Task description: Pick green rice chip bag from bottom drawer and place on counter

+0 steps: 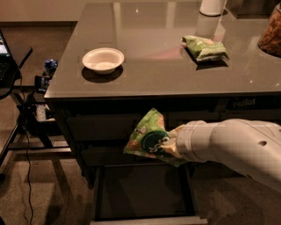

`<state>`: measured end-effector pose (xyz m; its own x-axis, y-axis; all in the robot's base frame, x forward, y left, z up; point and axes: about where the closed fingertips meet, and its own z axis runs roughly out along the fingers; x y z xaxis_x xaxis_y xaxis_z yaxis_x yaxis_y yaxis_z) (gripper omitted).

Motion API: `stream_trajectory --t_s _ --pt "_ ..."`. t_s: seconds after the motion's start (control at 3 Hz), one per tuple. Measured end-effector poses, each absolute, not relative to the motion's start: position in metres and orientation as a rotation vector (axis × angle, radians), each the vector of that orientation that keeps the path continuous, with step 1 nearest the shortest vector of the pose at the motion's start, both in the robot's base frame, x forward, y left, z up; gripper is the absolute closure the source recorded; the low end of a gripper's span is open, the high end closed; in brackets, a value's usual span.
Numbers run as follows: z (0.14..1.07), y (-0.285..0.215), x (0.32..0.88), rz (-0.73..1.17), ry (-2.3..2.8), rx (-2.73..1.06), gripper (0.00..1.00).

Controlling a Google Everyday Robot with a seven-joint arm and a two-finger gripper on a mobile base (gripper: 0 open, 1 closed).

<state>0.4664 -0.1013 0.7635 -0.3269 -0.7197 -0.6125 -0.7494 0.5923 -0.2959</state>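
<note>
The green rice chip bag hangs in the air in front of the cabinet, tilted, its dark green round logo facing the camera. My gripper is shut on its right side, at the end of the thick white arm that reaches in from the right. The bag is above the open bottom drawer, whose dark floor lies bare below it. The bag's top corner is a little under the edge of the glossy grey counter.
On the counter stand a white bowl at the left, a narrower green-and-white bag at the right, a white cylinder at the back and a jar at the far right. A dark stand with cables is left of the cabinet.
</note>
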Motion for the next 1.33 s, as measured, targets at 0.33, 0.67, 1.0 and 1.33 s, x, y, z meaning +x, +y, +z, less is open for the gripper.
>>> stream_trajectory --t_s 0.33,0.67,1.0,1.33 --pt "0.788 -0.109 0.482 0.005 2.060 -1.155 1.00" --pt "0.816 -0.119 0.498 -0.054 2.029 -1.145 1.00" --pt "0.856 -0.130 0.519 -0.140 1.995 -1.121 1.00" --pt "0.897 -0.140 0.533 -0.263 1.960 -1.121 1.00"
